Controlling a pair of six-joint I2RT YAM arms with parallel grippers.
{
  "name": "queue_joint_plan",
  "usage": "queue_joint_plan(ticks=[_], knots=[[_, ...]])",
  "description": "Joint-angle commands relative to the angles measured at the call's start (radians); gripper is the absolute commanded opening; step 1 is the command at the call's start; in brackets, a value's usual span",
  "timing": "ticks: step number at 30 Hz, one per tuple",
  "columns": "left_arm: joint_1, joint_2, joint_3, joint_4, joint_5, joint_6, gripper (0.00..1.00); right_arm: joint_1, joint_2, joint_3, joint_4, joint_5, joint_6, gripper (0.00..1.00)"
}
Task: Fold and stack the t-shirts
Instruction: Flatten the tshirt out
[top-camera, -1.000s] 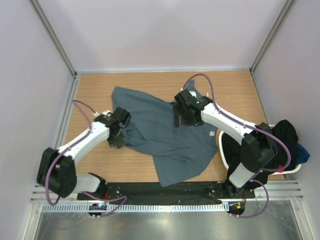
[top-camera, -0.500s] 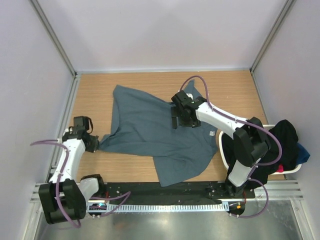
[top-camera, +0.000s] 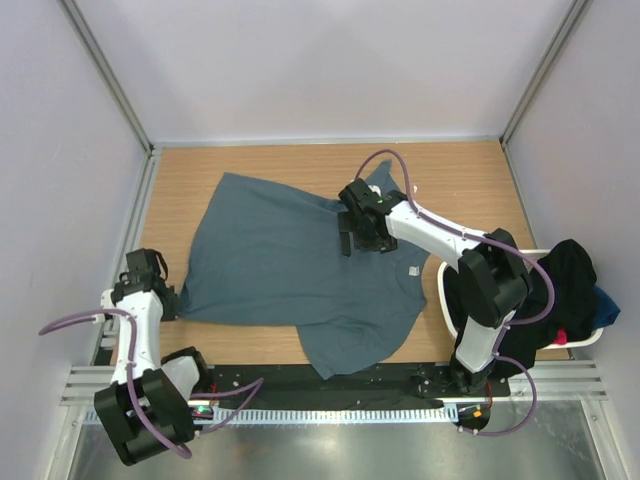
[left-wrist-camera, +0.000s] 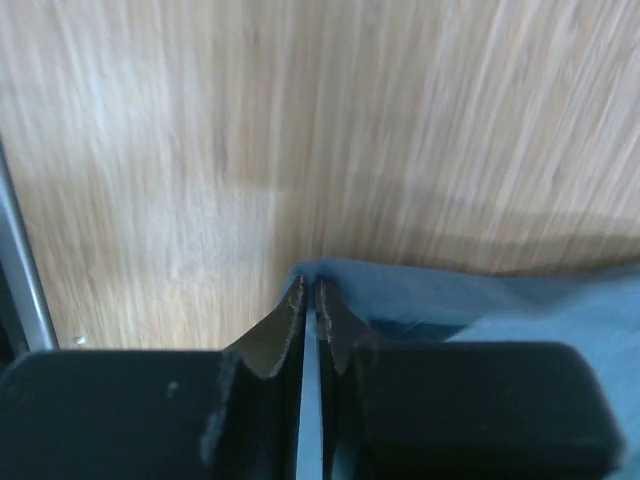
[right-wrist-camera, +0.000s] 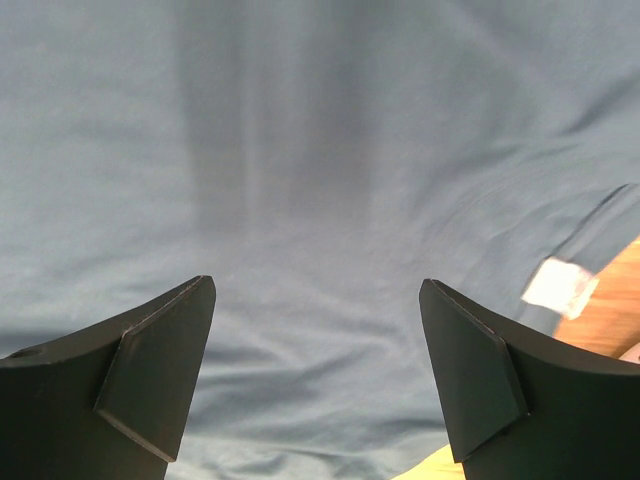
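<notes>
Top view: we see the slate t-shirt spread almost flat on the wooden surface. The left claw pinches its near-left corner, we judge to draw it taut, and the right claw hangs over its middle. Left wrist: jaws shut on the thin, soft hem. Right wrist: jaws wide above smooth, faintly creased cloth.

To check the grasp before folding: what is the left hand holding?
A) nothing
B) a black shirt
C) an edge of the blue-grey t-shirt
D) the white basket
C: the left wrist view shows the left hand shut on the edge of the blue-grey t-shirt.
</notes>
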Motion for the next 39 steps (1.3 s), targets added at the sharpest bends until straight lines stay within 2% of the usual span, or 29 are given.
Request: queue_joint_plan(ticks=[1, 2, 3, 6, 9, 13, 14, 17, 18, 20, 21, 24, 27, 31, 36, 39], knots=[[0.037, -0.007, 0.020, -0.020, -0.118, -0.027, 0.10, -0.002, 0.002, 0.052, 0.006, 0.024, -0.029, 0.90], [0.039, 0.001, 0.029, -0.020, -0.118, -0.021, 0.19, -0.002, 0.003, 0.055, 0.006, 0.020, -0.030, 0.90], [0.037, 0.010, 0.038, -0.018, -0.106, -0.001, 0.35, -0.005, 0.005, 0.059, 0.008, 0.020, -0.030, 0.90], [0.037, 0.027, 0.076, -0.018, -0.101, 0.037, 0.75, -0.020, 0.007, 0.081, 0.017, 0.017, -0.035, 0.90], [0.037, 0.014, 0.150, -0.028, -0.124, 0.120, 0.84, -0.048, 0.010, 0.124, 0.026, 0.019, -0.036, 0.91], [0.017, -0.004, 0.329, 0.010, -0.144, 0.264, 0.85, -0.129, 0.017, 0.190, 0.054, 0.007, -0.035, 0.92], [0.000, -0.009, 0.357, 0.035, -0.141, 0.346, 0.85, -0.153, 0.017, 0.201, 0.071, -0.001, -0.033, 0.92], [-0.118, 0.016, 0.422, 0.203, -0.086, 0.506, 0.86, -0.236, 0.040, 0.222, 0.156, -0.001, -0.030, 0.92], [-0.208, 0.054, 0.431, 0.254, -0.077, 0.541, 0.86, -0.267, 0.055, 0.234, 0.172, -0.001, -0.036, 0.92], [-0.315, 0.131, 0.475, 0.363, -0.059, 0.604, 0.87, -0.282, 0.120, 0.291, 0.203, 0.002, -0.059, 0.92], [-0.418, 0.171, 0.500, 0.386, -0.046, 0.667, 0.87, -0.287, 0.144, 0.317, 0.206, 0.001, -0.065, 0.92], [-0.551, 0.434, 0.637, 0.457, -0.031, 0.759, 0.86, -0.295, 0.243, 0.403, 0.203, -0.027, -0.046, 0.92], [-0.618, 0.577, 0.710, 0.491, 0.007, 0.815, 0.85, -0.296, 0.275, 0.396, 0.270, -0.097, 0.043, 0.91], [-0.641, 0.795, 0.820, 0.512, 0.070, 0.832, 0.85, -0.296, 0.302, 0.336, 0.390, -0.121, 0.166, 0.91], [-0.644, 0.906, 0.854, 0.496, 0.064, 0.803, 0.83, -0.298, 0.356, 0.334, 0.413, -0.073, 0.247, 0.89], [-0.644, 0.933, 0.841, 0.468, 0.043, 0.781, 0.83, -0.298, 0.382, 0.360, 0.401, -0.067, 0.261, 0.80]])
